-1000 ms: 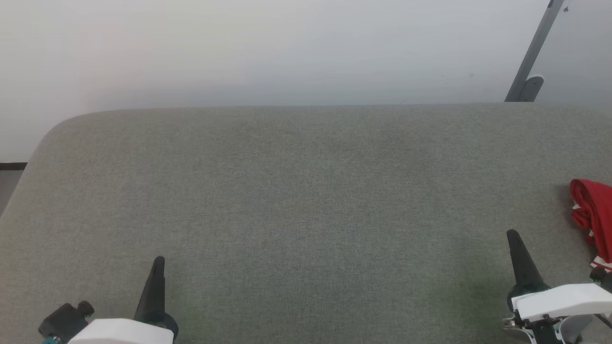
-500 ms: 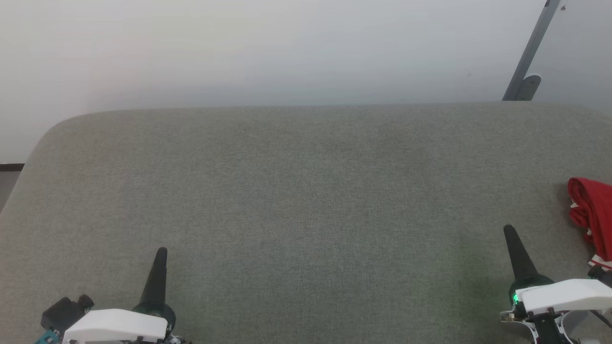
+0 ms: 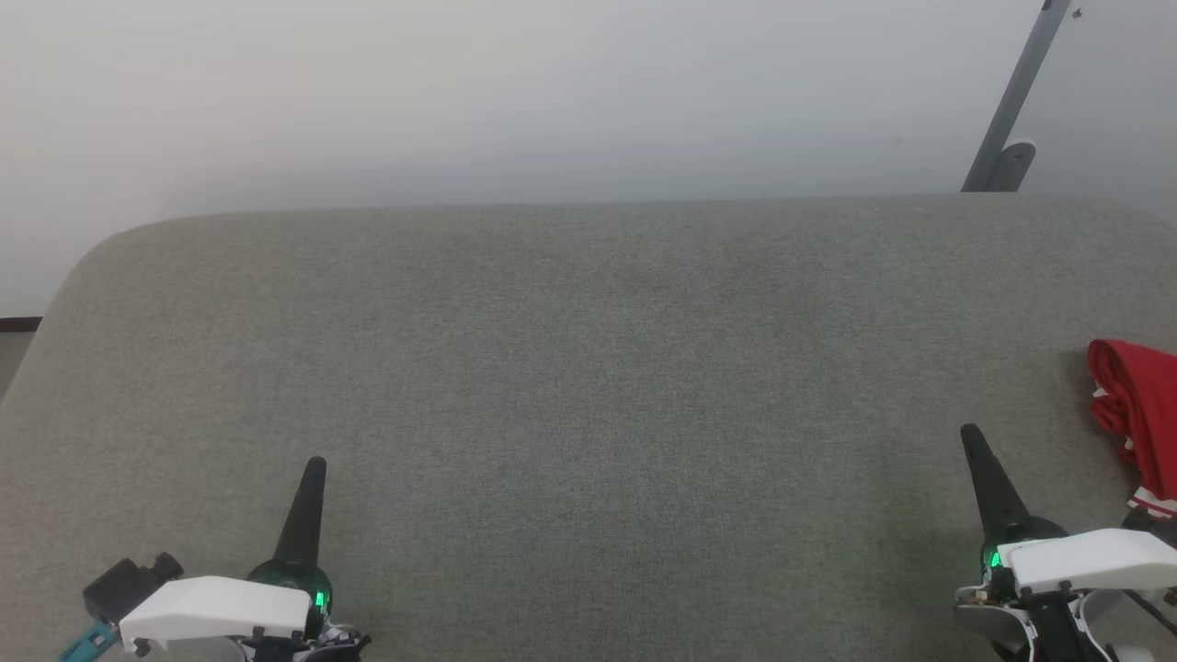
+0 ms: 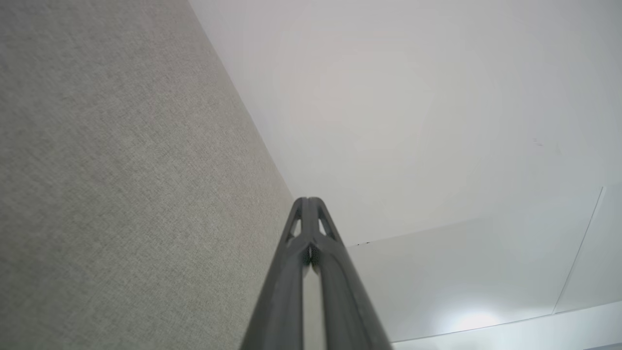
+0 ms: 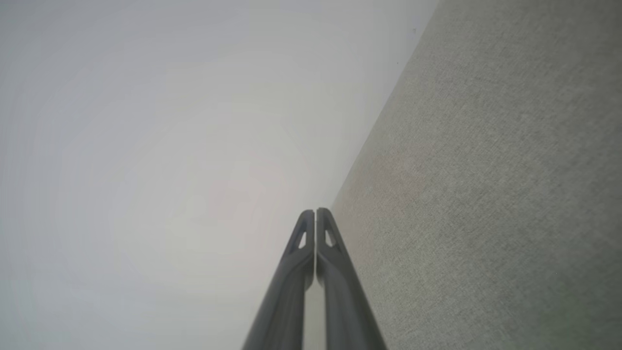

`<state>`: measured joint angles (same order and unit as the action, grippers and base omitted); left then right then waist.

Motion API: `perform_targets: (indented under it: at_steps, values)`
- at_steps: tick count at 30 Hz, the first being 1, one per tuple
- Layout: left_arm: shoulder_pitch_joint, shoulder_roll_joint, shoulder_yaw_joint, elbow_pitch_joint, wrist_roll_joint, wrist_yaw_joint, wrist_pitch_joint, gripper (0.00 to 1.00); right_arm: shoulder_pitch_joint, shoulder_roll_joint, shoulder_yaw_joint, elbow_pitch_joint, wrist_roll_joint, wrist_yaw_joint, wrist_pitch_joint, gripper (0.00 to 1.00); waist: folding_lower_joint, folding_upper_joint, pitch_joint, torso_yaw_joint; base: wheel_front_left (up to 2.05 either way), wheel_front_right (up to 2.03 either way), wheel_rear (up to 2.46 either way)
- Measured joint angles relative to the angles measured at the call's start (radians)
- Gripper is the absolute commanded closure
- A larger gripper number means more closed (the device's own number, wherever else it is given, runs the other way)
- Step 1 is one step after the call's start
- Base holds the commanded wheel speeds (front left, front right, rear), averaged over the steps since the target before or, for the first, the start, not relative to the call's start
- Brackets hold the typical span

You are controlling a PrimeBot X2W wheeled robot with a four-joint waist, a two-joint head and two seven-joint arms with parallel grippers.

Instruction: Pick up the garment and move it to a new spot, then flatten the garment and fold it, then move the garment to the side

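R gripper (image 3: 968, 432) shut & empty, fingers pressed together, tip just left of the garment (image 3: 1136, 405) but not touching it. L gripper (image 3: 314, 464) also shut & empty, well apart from the garment, far to its left. Vs a sec ago both tips have crept fwd over the table (image 3: 588, 368). The view itself slid a bit too, so part of that is camera. Garment lies folded, red w/ white trim, cut off by the frame edge. Looks like the very end: folding done, garment set to the side. R gripper is nearer but has no grab left to make.
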<state>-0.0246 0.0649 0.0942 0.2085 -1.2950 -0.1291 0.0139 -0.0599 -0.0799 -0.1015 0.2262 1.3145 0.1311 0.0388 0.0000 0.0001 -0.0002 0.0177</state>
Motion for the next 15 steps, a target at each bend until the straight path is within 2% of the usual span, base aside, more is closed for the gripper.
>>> perform_targets:
  at_steps: [15]
  values:
    - [-0.025, -0.002, 0.002, 0.015, -0.123, 0.0, 0.034, 1.0, -0.016, 0.012, -0.004, 0.006, 0.11, 0.0, 0.03, 1.0, 0.0, 0.0, 0.001, -0.006, 0.0, 0.0, 0.0]
